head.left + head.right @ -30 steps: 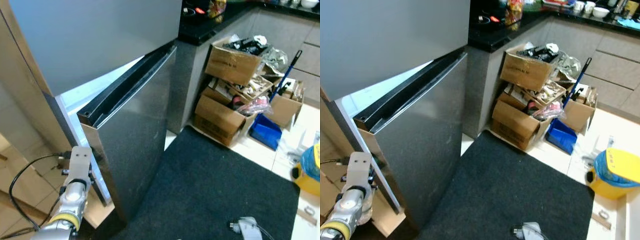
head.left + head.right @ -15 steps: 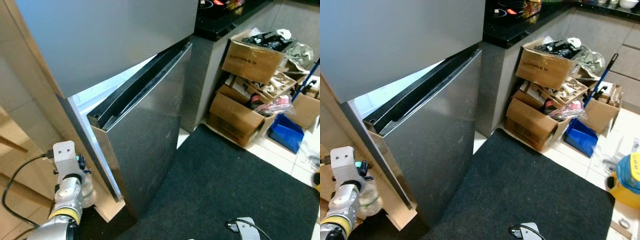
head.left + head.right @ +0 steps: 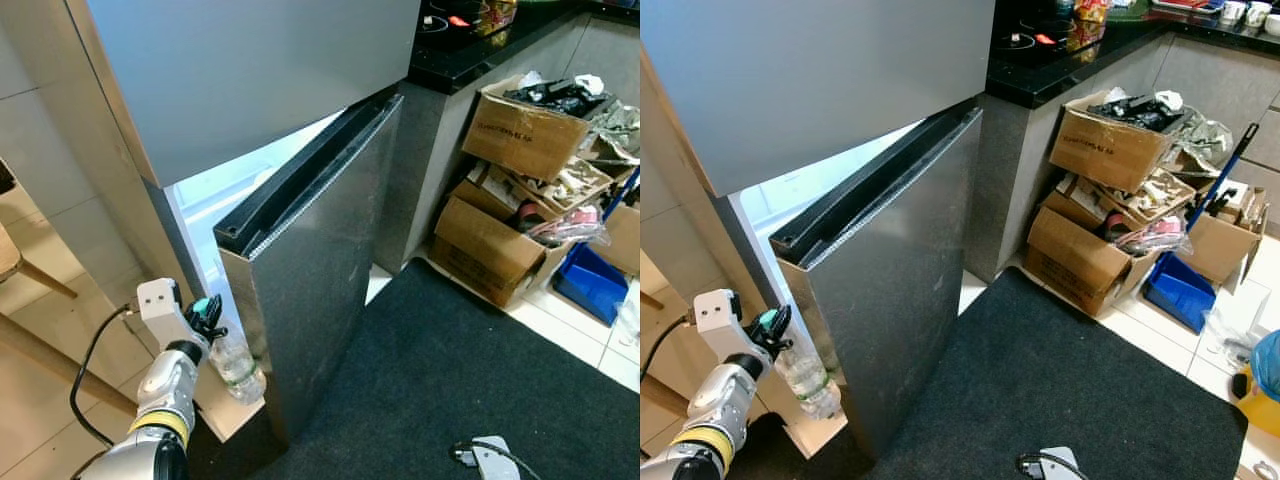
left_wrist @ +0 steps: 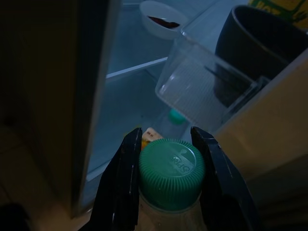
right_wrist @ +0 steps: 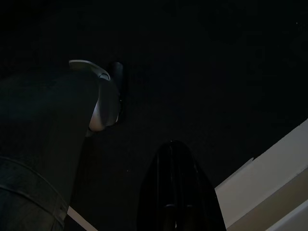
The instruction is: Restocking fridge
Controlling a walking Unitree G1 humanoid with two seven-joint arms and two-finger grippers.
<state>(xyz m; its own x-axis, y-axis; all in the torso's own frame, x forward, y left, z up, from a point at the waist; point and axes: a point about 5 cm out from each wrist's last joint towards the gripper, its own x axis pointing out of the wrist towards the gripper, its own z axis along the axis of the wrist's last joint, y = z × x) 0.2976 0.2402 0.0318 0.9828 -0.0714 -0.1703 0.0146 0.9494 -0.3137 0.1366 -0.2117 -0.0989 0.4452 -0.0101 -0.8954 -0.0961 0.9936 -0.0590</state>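
Left eye view shows a steel fridge with its lower door (image 3: 310,270) partly open onto the lit interior (image 3: 225,195). Just outside that gap, on the door's hinge-free side, the left gripper (image 3: 207,318) clamps the neck of a clear plastic bottle (image 3: 238,364). From the gripper the bottle hangs down and slightly toward the door, long axis near upright, green cap (image 4: 172,166) topmost, between the fingers (image 4: 124,166). The opening lies straight ahead. Beside the door's foot, the right gripper (image 5: 173,211) hangs idle over the dark mat (image 3: 440,380), fingers together.

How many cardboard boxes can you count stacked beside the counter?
3 clearly: a top box full of clutter, a lower box on the floor, and one behind the blue dustpan. Clutter may hide others.
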